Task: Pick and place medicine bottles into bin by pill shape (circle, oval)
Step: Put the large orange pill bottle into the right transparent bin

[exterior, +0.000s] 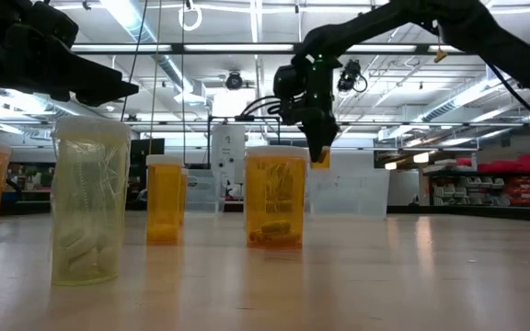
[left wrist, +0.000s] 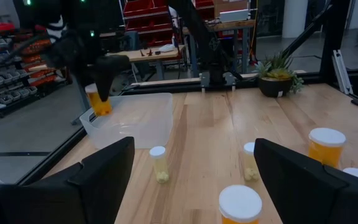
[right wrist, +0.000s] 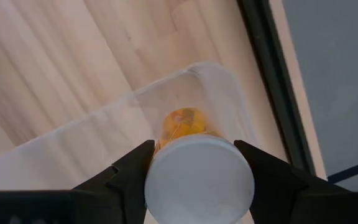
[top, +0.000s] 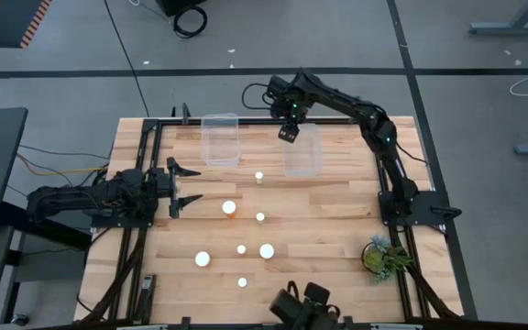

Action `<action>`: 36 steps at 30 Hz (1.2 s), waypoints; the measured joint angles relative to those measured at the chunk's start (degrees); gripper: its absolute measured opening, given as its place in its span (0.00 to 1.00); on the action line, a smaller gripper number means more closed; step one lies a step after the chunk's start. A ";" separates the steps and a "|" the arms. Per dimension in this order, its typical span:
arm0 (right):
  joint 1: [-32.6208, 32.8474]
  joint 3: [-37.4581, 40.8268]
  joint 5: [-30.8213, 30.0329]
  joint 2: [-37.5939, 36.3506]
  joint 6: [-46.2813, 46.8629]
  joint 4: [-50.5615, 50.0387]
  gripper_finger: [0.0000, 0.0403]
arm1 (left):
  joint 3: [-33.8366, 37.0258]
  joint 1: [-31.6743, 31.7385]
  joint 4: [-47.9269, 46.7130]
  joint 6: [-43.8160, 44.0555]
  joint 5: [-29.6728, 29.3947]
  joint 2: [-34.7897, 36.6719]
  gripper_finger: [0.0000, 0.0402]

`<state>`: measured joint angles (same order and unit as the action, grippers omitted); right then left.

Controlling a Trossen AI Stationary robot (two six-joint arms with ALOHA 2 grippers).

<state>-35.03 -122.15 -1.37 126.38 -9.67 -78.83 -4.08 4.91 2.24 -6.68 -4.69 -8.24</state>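
— Right gripper (top: 288, 135) poised above the far-left corner of the right clear bin (top: 302, 151), at the far side of the wooden table (top: 337, 220). Jaws clamped on a held bottle (right wrist: 194, 168), amber with a white cap; cap toward the wrist camera, body pointing down into the bin. Seen from the low view, bottle (exterior: 320, 158) hanging just over the bin's rim.

— And the left gripper (top: 180, 187)?

— Held up at the table's left edge, jaws spread wide, nothing between them. Facing the loose bottles.

— Where, exactly, those loose bottles?

— Scattered upright across the middle and near half of the table, seven white caps visible from above. One narrow bottle (top: 258, 176) closest to the bins. Wide one (top: 229, 208) just ahead of the left gripper, narrow one (top: 260, 217) beside it. Nearer still, two wide bottles (top: 203, 259) and (top: 267, 250) with a narrow one (top: 241, 248) between, and a last narrow bottle (top: 242, 282) nearest the front edge.

— Second bin?

— Left clear bin (top: 219, 139), beside the right one, apart from it. Empty. Small potted plant (top: 381, 257) at the right edge.
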 joint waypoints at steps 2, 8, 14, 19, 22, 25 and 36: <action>0.00 0.00 0.29 0.69 0.00 0.14 0.55 | -0.02 0.00 0.00 0.02 0.00 -0.01 0.85; 0.44 2.85 1.26 1.43 -0.22 1.84 0.55 | 0.00 0.00 0.00 0.00 0.00 -0.01 0.85; 0.39 8.34 1.45 1.43 -0.50 5.68 0.55 | 0.00 0.00 0.02 0.02 0.00 -0.01 0.85; 0.42 12.37 1.45 1.45 -1.10 10.46 0.55 | 0.00 0.00 0.00 0.00 0.00 0.01 0.85; 0.32 13.15 1.45 1.45 -1.31 12.35 0.55 | 0.00 0.00 0.00 0.00 0.02 -0.01 0.85; 0.28 13.29 1.44 1.45 -1.35 13.08 0.55 | 0.00 0.00 0.00 0.02 0.00 0.00 0.85; 0.28 13.29 1.45 1.45 -1.39 14.08 0.55 | 0.00 -0.01 0.00 0.02 0.02 0.00 0.85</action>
<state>-34.74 -108.86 0.08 127.83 -11.07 -64.75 -4.08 4.90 2.24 -6.66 -4.67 -8.25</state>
